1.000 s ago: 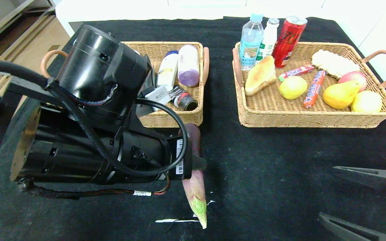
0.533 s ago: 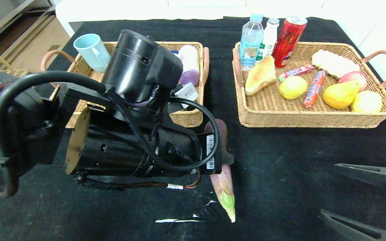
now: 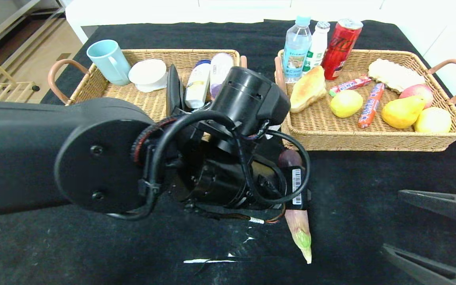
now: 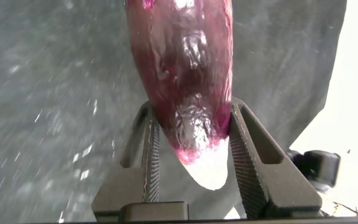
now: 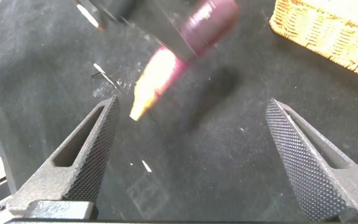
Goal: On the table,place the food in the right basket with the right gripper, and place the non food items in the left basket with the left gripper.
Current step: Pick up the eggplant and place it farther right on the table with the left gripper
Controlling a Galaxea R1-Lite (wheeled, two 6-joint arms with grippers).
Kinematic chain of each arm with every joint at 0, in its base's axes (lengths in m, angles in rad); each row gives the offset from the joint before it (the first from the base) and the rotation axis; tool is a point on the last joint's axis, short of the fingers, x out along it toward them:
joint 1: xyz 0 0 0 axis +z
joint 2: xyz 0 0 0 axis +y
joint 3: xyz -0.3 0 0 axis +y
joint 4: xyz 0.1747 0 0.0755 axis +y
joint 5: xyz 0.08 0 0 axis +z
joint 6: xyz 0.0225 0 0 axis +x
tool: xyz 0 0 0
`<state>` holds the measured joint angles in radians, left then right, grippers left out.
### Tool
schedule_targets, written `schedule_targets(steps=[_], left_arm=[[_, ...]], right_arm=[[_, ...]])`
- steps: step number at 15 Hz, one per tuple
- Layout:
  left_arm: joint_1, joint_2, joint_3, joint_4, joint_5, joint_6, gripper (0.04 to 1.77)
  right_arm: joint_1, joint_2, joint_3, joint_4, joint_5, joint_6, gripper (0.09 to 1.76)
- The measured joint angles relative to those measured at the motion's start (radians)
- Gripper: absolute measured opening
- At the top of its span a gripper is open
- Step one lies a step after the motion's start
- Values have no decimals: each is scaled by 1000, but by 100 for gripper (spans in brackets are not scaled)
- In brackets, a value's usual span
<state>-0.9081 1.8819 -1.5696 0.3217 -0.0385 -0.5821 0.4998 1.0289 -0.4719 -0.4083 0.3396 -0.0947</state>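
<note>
Purple eggplant pinched between the two flat fingers of the left gripper — clamped across the body, held clear above the black-draped table, in the gap in front of the two baskets and nearer the right basket than the left basket. Seen from the head, long axis running roughly away-and-toward the robot, slightly slanted: dark rounded end up toward the baskets, pale green tip toward the robot and low, near the white smudges on the cloth. From the left wrist, glossy skin bulging past both pads, so a firm hold but a slippery one.

Right gripper parked raised at the robot's right, jaws spread wide, nothing between them — eggplant visible ahead of it, well apart.

Judged step: carrying food with the arm meant for non-food, so probably a hand-off or a set-down within reach of the right arm. To do it well: keep the carry slow and level, avoid swinging the hanging tip into the wicker rim, lower onto bare cloth with the long axis lying across the open right jaws, release only once resting. Risk: smooth skin sliding lengthwise out of the pinch.
</note>
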Motion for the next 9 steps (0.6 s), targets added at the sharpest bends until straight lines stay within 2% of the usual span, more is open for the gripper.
schedule_targets(steps=[5,9], left_arm=[[0,101,-69,1,4,19,75],[0,131,-76,4,7,23,75]], right_arm=[[0,-4,-1,1,0,0,171],[0,-5,0,1,0,-1,171]])
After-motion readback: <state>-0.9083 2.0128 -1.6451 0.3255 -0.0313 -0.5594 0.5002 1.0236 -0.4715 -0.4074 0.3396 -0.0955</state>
